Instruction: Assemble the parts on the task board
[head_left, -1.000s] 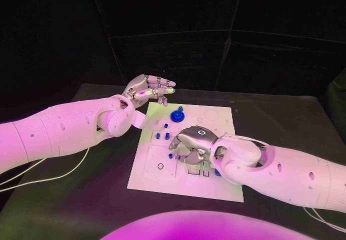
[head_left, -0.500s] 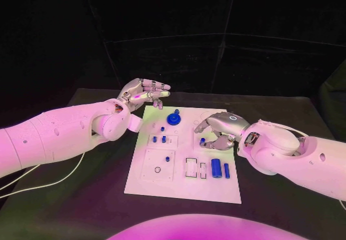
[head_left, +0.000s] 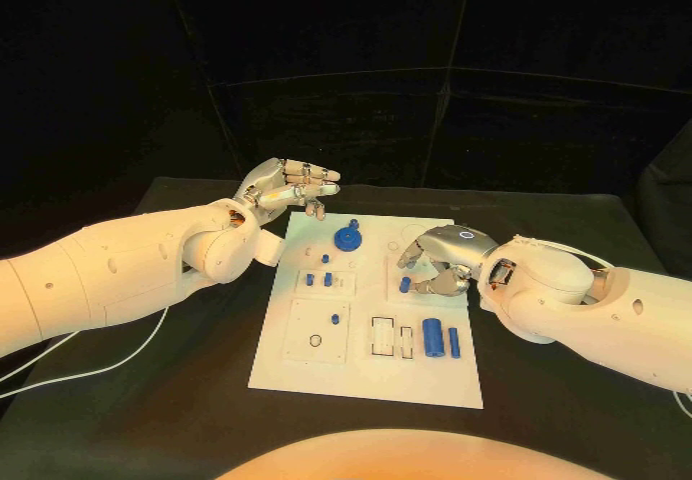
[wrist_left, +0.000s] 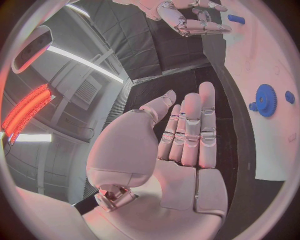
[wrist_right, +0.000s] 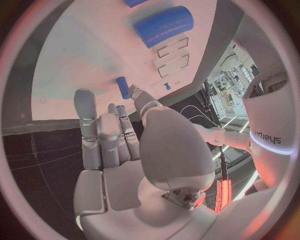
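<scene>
The white task board (head_left: 283, 365) lies mid-table. My right hand (head_left: 437, 262) hovers low over its right middle. A small blue peg (head_left: 405, 284) stands at that hand's fingertips; in the right wrist view the peg (wrist_right: 123, 87) sits right beside the thumb tip, and I cannot tell whether it is pinched. My left hand (head_left: 291, 186) is raised over the board's far left corner, fingers apart and empty (wrist_left: 187, 135). A blue gear (head_left: 348, 238) (wrist_left: 265, 100) sits at the far middle. A thick blue cylinder (head_left: 431, 337) (wrist_right: 164, 25) and a thin one (head_left: 454, 341) lie near the front right.
Two small blue pegs (head_left: 319, 279) stand left of centre, and another peg (head_left: 335, 319) stands in a square plate with a ring hole (head_left: 315, 340). Rectangular slots (head_left: 384, 336) lie beside the cylinders. A white cable (head_left: 101, 365) trails on the table's left.
The right hand went from the board's front slots to its right middle, uncovering the two cylinders, then settled slightly lower at the small peg. The left hand barely moved.
</scene>
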